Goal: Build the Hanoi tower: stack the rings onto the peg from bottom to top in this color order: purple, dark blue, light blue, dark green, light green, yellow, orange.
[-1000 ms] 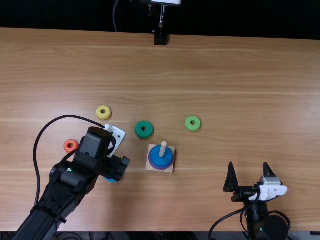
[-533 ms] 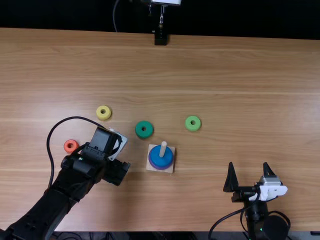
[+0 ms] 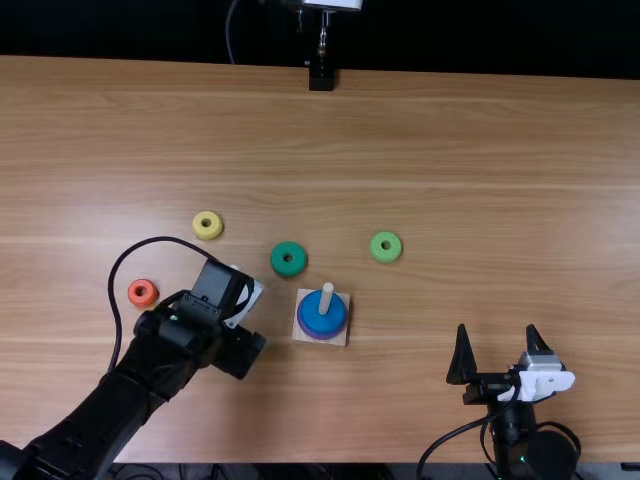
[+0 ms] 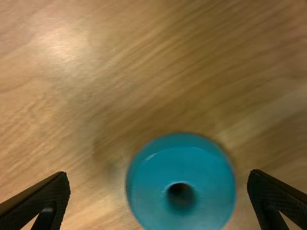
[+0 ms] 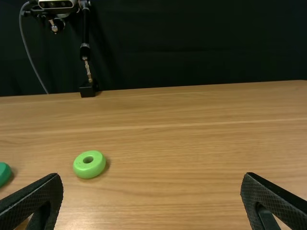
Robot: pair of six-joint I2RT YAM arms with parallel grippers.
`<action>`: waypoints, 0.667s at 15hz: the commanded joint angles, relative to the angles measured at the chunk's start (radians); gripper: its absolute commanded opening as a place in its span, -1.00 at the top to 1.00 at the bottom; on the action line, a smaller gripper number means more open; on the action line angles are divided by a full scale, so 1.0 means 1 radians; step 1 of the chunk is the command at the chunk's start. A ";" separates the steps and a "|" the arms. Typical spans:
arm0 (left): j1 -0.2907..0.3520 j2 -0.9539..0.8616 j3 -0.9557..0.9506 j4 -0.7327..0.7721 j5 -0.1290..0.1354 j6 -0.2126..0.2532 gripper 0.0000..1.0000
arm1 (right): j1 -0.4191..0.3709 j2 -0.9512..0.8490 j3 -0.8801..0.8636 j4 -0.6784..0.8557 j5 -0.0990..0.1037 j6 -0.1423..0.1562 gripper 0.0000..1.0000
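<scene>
- Tower point(image 3: 322, 315): in the top view, near the middle of the table point(image 3: 450, 170), a square block point(image 3: 342, 339) with a peg point(image 3: 327, 296) rising from it. The dark blue ring point(image 3: 314, 324) lies over the purple ring point(image 3: 320, 338), covering most of it; the two rings cover much of the block, and the peg's foot is hidden.
- Left gripper point(image 3: 240, 352): over the table left of the block. Its own wrist hides its fingertips in the top view; in the left wrist view the fingers stand wide apart, released, each cut off by the view's edge.
- Light blue ring point(image 4: 182, 184): in the left wrist view, between those fingers and touching neither. Its lower rim is cut off; its hole is dark inside.
- Right gripper point(image 3: 497, 358): near the table's near edge, fingers spread, released. The right wrist view cuts both fingers off at the corners.
- Dark green ring point(image 3: 288, 259): just beyond the block, slightly left; the right wrist view cuts it off at the edge.
- Light green ring point(image 3: 386, 247): beyond the block, to its right.
- Yellow ring point(image 3: 207, 225): beyond the left gripper.
- Orange ring point(image 3: 143, 292): just beside the left arm.
</scene>
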 commanded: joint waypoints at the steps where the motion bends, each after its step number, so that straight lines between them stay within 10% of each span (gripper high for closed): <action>1: -0.020 0.010 0.022 -0.002 0.006 0.011 -1.00 | -0.004 -0.011 -0.005 0.004 -0.003 0.000 -1.00; 10: -0.040 0.067 0.021 -0.024 0.006 0.009 -1.00 | -0.004 -0.011 -0.005 0.004 -0.003 0.000 -1.00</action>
